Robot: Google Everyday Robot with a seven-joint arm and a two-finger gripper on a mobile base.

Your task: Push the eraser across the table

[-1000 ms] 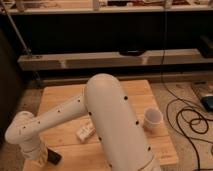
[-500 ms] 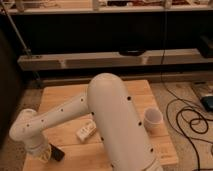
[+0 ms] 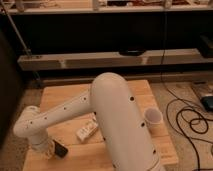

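Eraser (image 3: pixel 61 149) lies at the near-left of the surface (image 3: pixel 60 95), just right of the claw (image 3: pixel 47 148). Claw is low over the near-left edge; whether open or closed, cannot tell. White box (image 3: pixel 87 130) sits right of the eraser; cup (image 3: pixel 153 117) at the right edge.

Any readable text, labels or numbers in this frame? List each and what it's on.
White box on the table: dark label print, too blurred to read.
Eraser, beside the gripper at the table's near left: no marking visible.
Paper cup: none visible.
Nothing else legible.
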